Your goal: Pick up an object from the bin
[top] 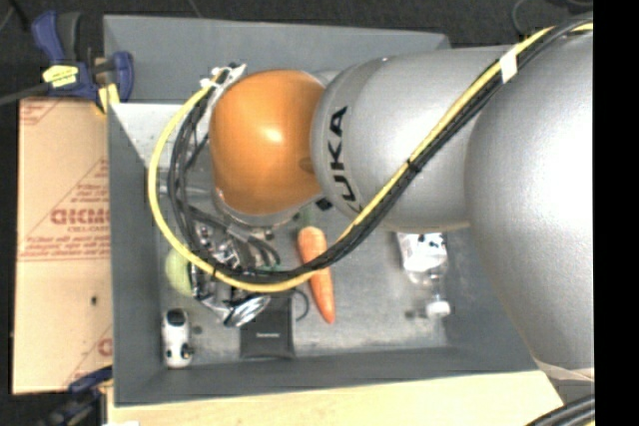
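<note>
Right now I see the arm (429, 145) reaching in from the right, its orange cover (262, 143) over the upper left of the bin (135, 244). The gripper (230, 299) sits low in the bin's lower left, under cables, and I cannot tell whether it is spread or closed. Nearest it are a pale green ball (179, 270) on its left and a flat black box (268, 334) just below. A carrot (319, 276) lies to its right, a small white toy (177, 337) at lower left, and a clear bottle (423, 254) farther right.
</note>
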Controlling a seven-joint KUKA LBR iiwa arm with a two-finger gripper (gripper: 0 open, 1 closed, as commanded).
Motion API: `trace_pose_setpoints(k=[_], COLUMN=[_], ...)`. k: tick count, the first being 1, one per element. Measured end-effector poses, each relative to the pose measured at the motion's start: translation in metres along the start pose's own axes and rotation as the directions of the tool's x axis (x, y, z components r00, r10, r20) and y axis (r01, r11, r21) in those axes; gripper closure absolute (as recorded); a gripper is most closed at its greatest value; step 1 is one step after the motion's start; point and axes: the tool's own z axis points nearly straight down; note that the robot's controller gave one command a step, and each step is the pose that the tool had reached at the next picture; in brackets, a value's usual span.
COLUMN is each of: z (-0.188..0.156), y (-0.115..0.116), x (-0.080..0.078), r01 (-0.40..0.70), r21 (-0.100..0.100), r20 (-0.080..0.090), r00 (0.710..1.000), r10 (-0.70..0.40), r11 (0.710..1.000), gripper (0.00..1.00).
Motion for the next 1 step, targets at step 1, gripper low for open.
trace_pose_setpoints(k=[1], z=[-0.0407], y=[-0.0002], x=[-0.0017], r01=[0.005], r21=[-0.001], r20=[0.007], r00=[1.0], r10=[-0.005], r11=[1.0], gripper=[1.0])
